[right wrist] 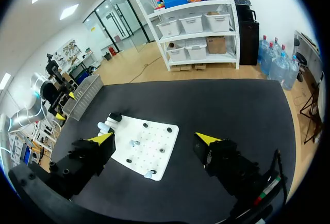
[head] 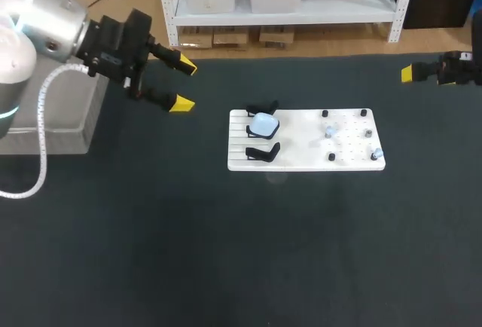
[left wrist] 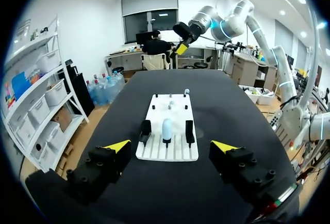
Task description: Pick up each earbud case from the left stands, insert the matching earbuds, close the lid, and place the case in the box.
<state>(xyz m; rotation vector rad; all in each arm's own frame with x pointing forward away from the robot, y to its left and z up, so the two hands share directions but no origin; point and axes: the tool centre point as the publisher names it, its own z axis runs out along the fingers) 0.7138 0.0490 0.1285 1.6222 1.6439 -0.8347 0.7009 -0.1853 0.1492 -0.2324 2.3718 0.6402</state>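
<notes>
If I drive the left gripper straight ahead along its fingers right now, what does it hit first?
The left gripper would likely clear the white board's near edge, then first meet the pale blue earbud case just behind. Its height over the board is unclear.

Light: bright, even, from overhead | table [head: 226, 252]: matte black, evenly lit | white board [head: 301, 154]: brightest surface, nearly washed out, faint soft shadow along its near edge | earbud case [head: 263, 124]: pale highlight on top | left arm's metal housing [head: 45, 10]: broad soft sheen | wrist views: table edges bow outward.
</notes>
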